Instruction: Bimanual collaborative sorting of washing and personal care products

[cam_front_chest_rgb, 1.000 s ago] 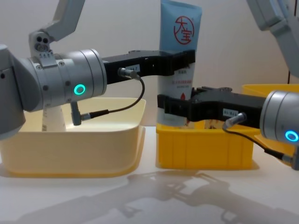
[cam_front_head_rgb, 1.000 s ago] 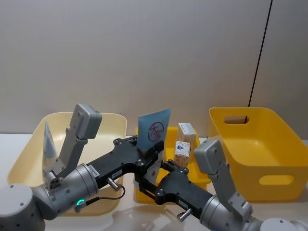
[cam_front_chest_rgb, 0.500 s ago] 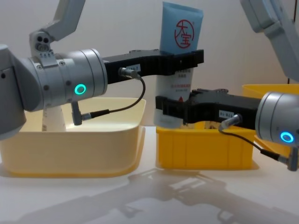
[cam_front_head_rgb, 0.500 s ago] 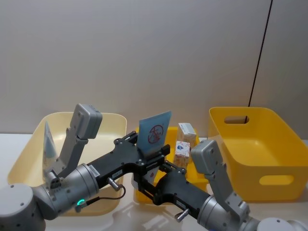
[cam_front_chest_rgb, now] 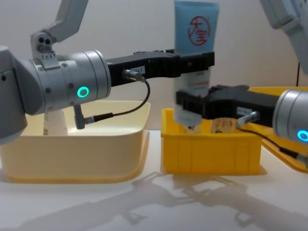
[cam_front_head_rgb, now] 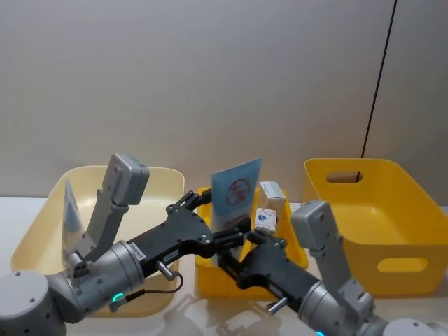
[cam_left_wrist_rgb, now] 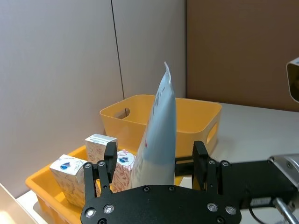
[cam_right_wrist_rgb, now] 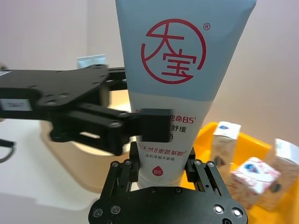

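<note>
Tube (cam_front_chest_rgb: 195,62) shifted toward 3 o'clock, over small yellow bin (cam_front_chest_rgb: 211,153); upright, crimped end up; left pincer (cam_front_chest_rgb: 195,61) open around it, right pincer (cam_front_chest_rgb: 191,103) clamps it

Light-blue squeeze tube's (cam_right_wrist_rgb: 174,79) top cut off by the right wrist view's edge, cap end behind right gripper (cam_right_wrist_rgb: 162,175).

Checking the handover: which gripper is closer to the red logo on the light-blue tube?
Left. The left gripper sits at the light-blue tube just below the red logo. The right gripper grips lower, near its white end above the yellow tray.
</note>
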Tool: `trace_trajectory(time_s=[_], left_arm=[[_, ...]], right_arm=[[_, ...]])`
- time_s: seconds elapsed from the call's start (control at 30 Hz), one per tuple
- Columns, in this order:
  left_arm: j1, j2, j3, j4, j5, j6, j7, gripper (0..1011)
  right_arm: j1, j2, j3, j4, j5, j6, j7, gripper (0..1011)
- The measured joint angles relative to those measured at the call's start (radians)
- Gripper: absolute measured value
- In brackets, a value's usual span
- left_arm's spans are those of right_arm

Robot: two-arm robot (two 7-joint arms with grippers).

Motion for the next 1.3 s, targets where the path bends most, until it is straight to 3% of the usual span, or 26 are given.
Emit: trace_trajectory(time_s=[0.4, 0.9, 1.3], left_arm=[[0.0, 0.001, 0.0, 0.0, 0.0, 0.0, 0.0, 1003], [0.0, 0.001, 0.0, 0.0, 0.0, 0.0, 0.0, 1003], [0.0, 0.001, 0.0, 0.0, 0.0, 0.0, 0.0, 1002]], right_arm=[[-0.009, 0.013, 0.062, -0.018, -0.047, -0.02, -0.092, 536], [-0.002, 0.043, 0.173, -0.033, -0.129, -0.052, -0.234, 536], [0.001, 0.067, 0.253, -0.037, -0.182, -0.034, -0.325, 535]])
